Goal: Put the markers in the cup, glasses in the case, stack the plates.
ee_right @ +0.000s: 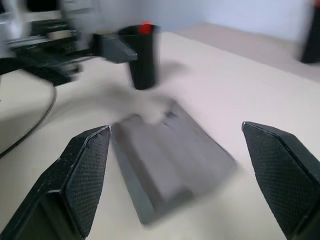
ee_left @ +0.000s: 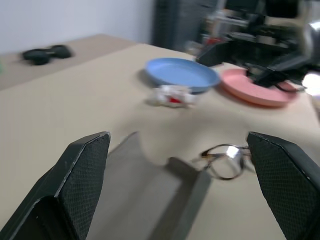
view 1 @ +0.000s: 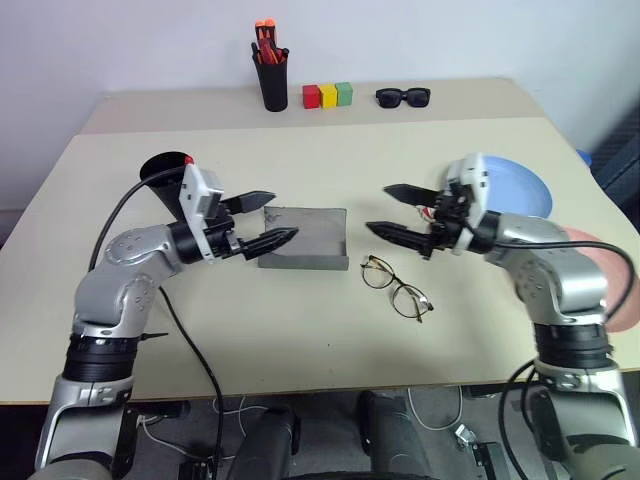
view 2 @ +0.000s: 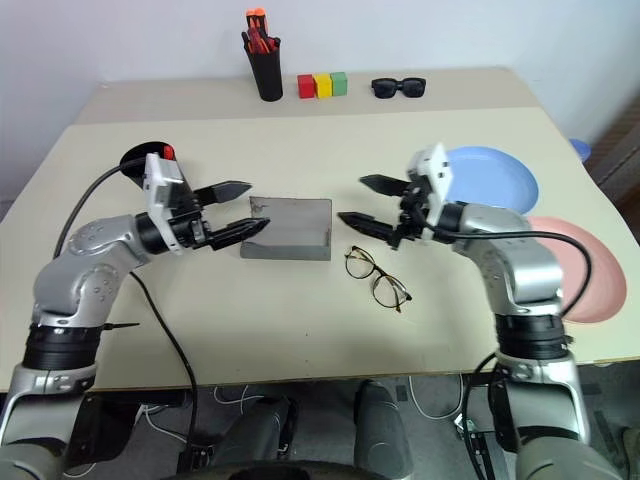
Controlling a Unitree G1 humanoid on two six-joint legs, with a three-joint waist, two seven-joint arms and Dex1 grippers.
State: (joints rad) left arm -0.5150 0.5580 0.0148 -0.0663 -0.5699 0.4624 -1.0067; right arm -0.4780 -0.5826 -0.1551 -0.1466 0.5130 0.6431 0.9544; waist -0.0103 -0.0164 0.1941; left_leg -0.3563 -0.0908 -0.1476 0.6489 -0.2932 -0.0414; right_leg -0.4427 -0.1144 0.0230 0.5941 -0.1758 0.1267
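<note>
I am logging colours as follows. Bench [view 1: 300, 330]: showing pale beige. Case [view 1: 305, 238]: showing flat grey. Glasses [view 1: 396, 287]: showing dark thin frames, clear lenses. Cup [view 1: 163, 178]: showing matte black, a red marker cap [view 1: 189, 160] peeking at its rim. Plates: one [view 1: 520, 190] showing light blue, one [view 2: 580, 270] salmon pink. Pen holder [view 1: 273, 82]: showing black, orange-topped pens. Blocks [view 1: 328, 96]: showing red, yellow, green. Sunglasses [view 1: 403, 97]: showing black. Left hand [view 1: 268, 221] and right hand [view 1: 392, 212]: showing black fingers with textured pads.

Case [view 2: 290, 228] — matt grey, perhaps felt; glasses [view 2: 376, 277] — thin dark wire.
</note>
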